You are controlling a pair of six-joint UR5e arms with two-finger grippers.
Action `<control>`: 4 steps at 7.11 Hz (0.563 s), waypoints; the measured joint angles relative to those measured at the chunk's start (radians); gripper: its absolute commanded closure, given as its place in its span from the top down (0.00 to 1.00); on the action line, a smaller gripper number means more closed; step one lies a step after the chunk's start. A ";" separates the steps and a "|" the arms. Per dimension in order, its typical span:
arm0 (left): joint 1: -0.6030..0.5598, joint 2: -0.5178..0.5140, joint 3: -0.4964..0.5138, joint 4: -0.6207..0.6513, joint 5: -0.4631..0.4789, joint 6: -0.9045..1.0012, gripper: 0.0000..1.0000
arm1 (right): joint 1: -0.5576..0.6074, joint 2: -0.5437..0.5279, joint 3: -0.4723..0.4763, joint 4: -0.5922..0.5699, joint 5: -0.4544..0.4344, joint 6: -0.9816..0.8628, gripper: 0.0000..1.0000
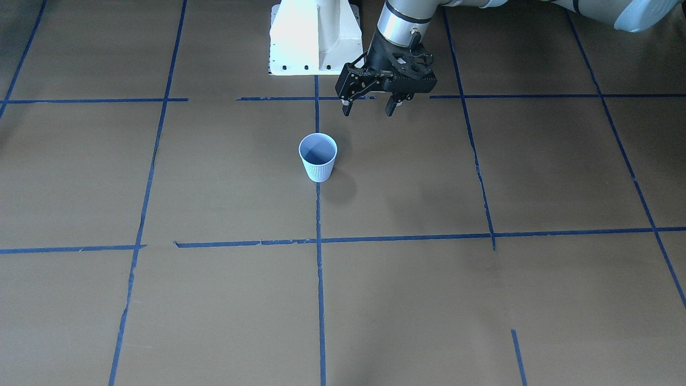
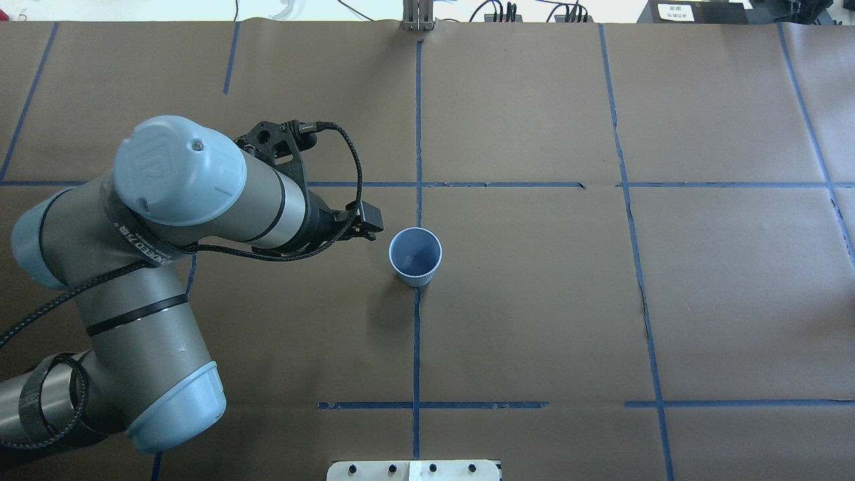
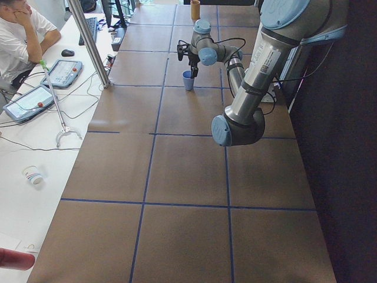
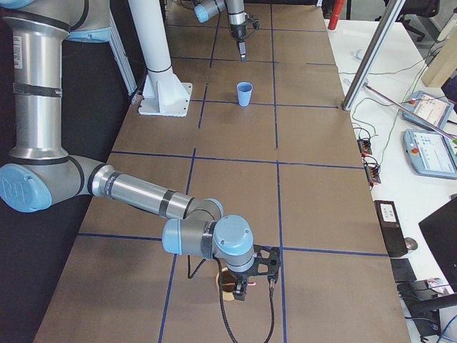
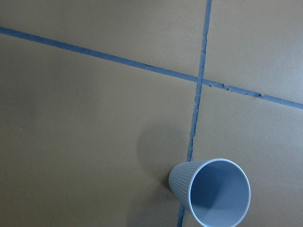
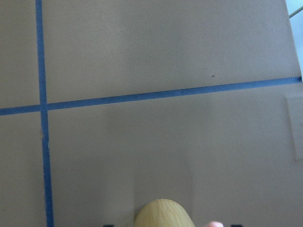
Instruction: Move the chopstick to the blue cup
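Main worry: the pale blue ribbed paper cup (image 1: 318,157) looks feather-light. It stands upright on a blue tape line (image 1: 319,279) around the middle of the brown paper-covered table (image 1: 536,171), a bit toward the robot-base edge. The left gripper (image 1: 369,109) hovers just beside it without touching, jaws spread wide and holding nothing. One sloppy sideways move and I reckon the cup gets knocked over.

I can't pick out the thin tan-pink wooden chopstick for sure. A pink smudge (image 6: 214,224) at the bottom edge of the right wrist view, next to a rounded tan wooden thing (image 6: 163,213), might be it. That's way off at the table's right end, where the right gripper (image 4: 246,284) hangs low over that tan thing. It's mostly open, but I can't tell whether it's starting to close.

So it's probably a long carry. A stick that thin could twist or slip in the pinch, miss the rim, or tip the cup when it leans.

Writing: there's lettering on the left arm (image 2: 167,200) and a white label (image 2: 674,10) past the far edge, but neither is readable.
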 measured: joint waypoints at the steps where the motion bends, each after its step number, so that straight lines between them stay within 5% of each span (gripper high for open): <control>1: 0.000 0.002 -0.002 0.000 -0.001 0.000 1.00 | -0.004 0.012 -0.017 0.000 -0.005 0.000 0.40; 3: 0.000 0.009 -0.005 -0.002 -0.003 0.001 1.00 | -0.005 0.017 -0.027 0.000 -0.008 0.004 0.06; 4: 0.000 0.010 -0.008 -0.003 -0.003 0.000 1.00 | -0.005 0.012 -0.027 0.000 -0.007 0.004 0.01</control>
